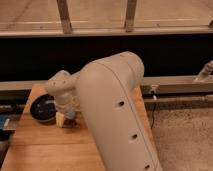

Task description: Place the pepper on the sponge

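Observation:
My gripper (66,120) hangs low over the wooden table (45,150), just right of the black round dish (42,109). The big pale arm (117,115) covers most of the table behind and to the right of it. A small bluish patch at the gripper's tip looks like the sponge (71,115). A dark reddish bit just below it may be the pepper (70,125), but the gripper hides most of both. Whether the pepper is held or lying there cannot be told.
A metal rail (170,84) runs along the table's far side beneath a dark window band. A blue object (3,120) shows at the left edge, off the table. Speckled floor (185,135) lies to the right.

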Tool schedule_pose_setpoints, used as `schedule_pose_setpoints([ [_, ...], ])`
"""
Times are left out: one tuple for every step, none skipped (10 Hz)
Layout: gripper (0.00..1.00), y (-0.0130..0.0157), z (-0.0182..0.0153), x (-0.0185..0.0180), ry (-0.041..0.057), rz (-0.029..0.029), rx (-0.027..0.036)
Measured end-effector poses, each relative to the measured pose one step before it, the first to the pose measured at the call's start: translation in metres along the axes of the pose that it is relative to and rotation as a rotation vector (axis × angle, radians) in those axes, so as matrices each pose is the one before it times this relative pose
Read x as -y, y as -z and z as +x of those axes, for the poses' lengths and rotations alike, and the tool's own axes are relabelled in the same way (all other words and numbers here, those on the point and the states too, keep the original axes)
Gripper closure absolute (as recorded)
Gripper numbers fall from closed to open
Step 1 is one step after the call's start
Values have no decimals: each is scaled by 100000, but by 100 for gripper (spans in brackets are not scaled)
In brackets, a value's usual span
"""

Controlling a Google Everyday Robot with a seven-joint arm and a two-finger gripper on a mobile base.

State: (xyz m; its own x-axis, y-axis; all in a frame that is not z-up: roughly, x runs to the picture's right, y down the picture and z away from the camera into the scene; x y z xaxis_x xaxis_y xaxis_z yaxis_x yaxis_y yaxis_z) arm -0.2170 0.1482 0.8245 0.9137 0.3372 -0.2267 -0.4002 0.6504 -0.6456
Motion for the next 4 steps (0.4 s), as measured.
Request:
schedule_pose_setpoints([
  [20, 738, 258, 1019, -3155, 1127, 1707],
  [20, 922, 589, 1897, -4981, 1791, 2172],
  [20, 727, 630, 1564, -4585, 1066, 1690],
  [20, 1100, 1356, 2542, -8085, 1591, 2362],
])
